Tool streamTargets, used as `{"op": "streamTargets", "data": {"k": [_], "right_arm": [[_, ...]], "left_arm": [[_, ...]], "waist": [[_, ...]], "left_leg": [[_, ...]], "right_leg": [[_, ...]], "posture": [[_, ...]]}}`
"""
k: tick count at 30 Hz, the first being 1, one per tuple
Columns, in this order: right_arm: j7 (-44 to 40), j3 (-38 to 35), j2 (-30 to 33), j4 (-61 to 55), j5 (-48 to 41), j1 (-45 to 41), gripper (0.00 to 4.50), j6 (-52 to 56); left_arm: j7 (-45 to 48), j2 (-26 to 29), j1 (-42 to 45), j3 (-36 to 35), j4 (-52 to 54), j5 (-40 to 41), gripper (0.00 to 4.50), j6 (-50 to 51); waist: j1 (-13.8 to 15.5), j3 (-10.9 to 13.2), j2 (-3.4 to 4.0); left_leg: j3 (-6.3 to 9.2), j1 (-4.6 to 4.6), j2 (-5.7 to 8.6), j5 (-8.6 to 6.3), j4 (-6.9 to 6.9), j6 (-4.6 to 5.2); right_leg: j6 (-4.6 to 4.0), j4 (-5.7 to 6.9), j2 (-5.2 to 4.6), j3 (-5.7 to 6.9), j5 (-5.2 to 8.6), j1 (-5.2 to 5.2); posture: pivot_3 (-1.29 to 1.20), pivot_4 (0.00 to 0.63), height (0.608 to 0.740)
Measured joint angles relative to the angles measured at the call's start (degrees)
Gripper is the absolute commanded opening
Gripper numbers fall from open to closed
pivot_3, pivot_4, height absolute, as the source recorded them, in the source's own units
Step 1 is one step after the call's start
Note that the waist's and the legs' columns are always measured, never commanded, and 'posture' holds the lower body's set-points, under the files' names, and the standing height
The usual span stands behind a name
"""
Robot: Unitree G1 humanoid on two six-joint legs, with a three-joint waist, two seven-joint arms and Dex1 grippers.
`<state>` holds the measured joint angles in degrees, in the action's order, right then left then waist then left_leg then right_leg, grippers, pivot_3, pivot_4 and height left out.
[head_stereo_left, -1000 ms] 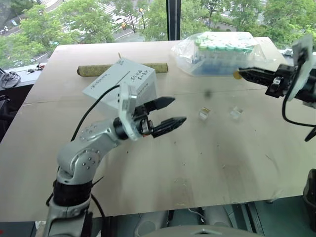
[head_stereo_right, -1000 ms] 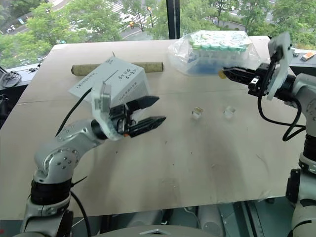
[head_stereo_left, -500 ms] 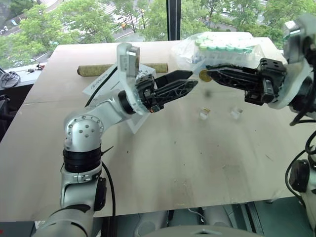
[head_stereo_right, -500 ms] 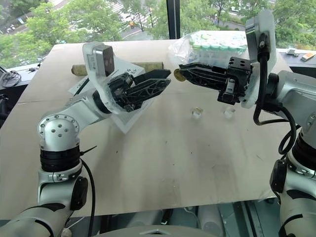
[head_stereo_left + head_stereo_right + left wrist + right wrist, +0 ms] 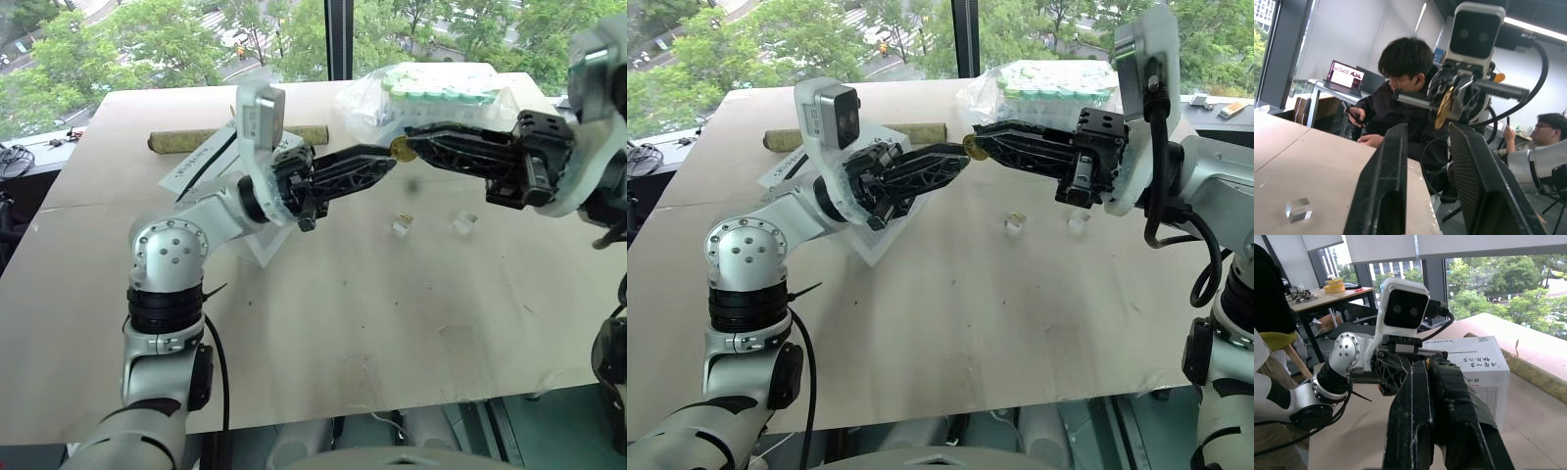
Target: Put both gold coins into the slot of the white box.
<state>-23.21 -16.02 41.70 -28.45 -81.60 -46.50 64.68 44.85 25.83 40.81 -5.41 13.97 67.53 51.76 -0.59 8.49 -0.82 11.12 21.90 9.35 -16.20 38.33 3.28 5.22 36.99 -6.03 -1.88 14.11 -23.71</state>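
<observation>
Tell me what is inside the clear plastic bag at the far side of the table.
Inside the clear bag are green-capped tubes standing in rows. The bag's folds cover their lower parts, so their number and contents cannot be told.

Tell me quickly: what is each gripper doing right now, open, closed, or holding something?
Left gripper: fingers apart, holding nothing, tips right at the coin.
Right gripper: closed on a gold coin, held above the table.

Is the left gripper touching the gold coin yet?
Cannot tell. In the left wrist view, the left gripper has its fingers spread around the gold coin, but contact isn't plain.
</observation>
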Motion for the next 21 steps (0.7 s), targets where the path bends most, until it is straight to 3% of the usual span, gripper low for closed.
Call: {"op": "streamTargets", "data": {"k": [11, 12, 14, 21], "right_arm": [[-0.1, 1.5, 2.6, 0.2, -2.3, 0.7, 0.00, -1.8], [-0.2, 1.6, 2.8, 0.2, -2.4, 0.7, 0.00, -2.1], [-0.3, 1.6, 3.4, 0.3, -2.5, 0.8, 0.00, -2.4], [-1.1, 1.7, 4.8, 0.5, -2.9, 1.3, 0.00, -2.9]], "left_arm": [[0.0, -1.2, 0.9, 0.2, 0.0, 0.1, 1.57, 0.2], [0.0, -1.3, 1.1, 0.2, 0.0, 0.2, 1.06, 0.2], [0.2, -1.3, 1.2, 0.2, 0.0, 0.3, 0.48, 0.3], [0.4, -1.4, 1.2, -0.2, 0.0, 1.2, 0.48, 0.4]], "waist": [[0.0, 0.0, 0.00], [0.0, 0.0, 0.00], [0.0, 0.0, 0.00], [0.1, 0.0, 0.00]], "left_leg": [[0.01, 0.01, 0.00, 0.00, 0.00, 0.00], [0.01, 0.01, 0.00, 0.00, 0.00, 0.00], [0.01, 0.01, 0.00, 0.00, 0.00, 0.00], [0.01, 0.01, 0.00, 0.00, 0.00, 0.00]], "right_leg": [[0.00, 0.00, 0.00, 0.01, 0.00, 0.00], [0.00, -0.01, 0.00, 0.01, 0.00, 0.00], [0.00, -0.01, 0.00, 0.01, 0.00, 0.00], [0.00, -0.01, 0.00, 0.01, 0.00, 0.00]], "posture": [[0.00, 0.150, 0.740], [0.00, 0.150, 0.740], [0.00, 0.150, 0.740], [0.00, 0.150, 0.740]]}}
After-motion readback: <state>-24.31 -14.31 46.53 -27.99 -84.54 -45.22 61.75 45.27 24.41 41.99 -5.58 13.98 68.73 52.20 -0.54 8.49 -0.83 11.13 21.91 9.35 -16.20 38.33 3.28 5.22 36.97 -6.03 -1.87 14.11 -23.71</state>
